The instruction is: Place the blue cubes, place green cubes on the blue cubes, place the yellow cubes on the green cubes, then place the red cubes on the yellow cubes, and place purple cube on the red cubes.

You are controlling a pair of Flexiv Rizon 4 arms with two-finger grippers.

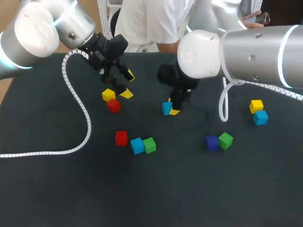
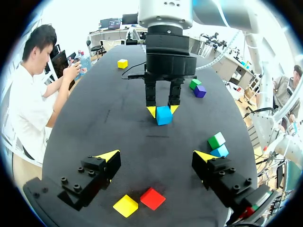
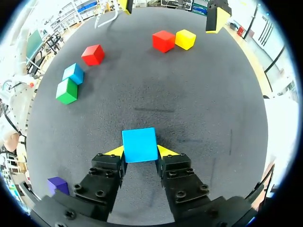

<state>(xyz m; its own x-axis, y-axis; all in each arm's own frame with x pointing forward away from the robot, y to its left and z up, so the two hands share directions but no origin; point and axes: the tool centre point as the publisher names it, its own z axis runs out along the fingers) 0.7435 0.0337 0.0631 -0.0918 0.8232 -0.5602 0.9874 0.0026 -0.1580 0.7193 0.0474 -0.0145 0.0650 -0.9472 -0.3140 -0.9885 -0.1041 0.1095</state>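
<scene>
the right gripper (image 3: 140,152) is closed on a blue cube (image 3: 139,144), with one yellow-tipped finger pressed to each of two opposite sides. in the head view this pair sits a little toward 12 o'clock from the middle of the table (image 1: 189,198). i cannot tell whether the cube touches the cloth or hangs just above it.

the left gripper (image 1: 128,84) hangs open, fingers spread wide, over the table's 10 o'clock area. below it lie a yellow cube (image 1: 108,94) and a red cube (image 1: 113,105), touching, the red one at 5 o'clock from the yellow. in the left wrist view both lie under the spread fingers, apart from them.

at 7 o'clock from the held cube there is a row of three. a second red cube (image 1: 121,138) lies just beside a second blue cube (image 1: 137,145), which touches a green cube (image 1: 149,144). at 4 o'clock a purple cube (image 1: 212,142) touches a second green cube (image 1: 226,140). at 3 o'clock, well apart, a second yellow cube (image 1: 256,105) meets a third blue cube (image 1: 260,117).

a white coiled cable (image 1: 87,123) trails over the table's 9 o'clock side.
</scene>
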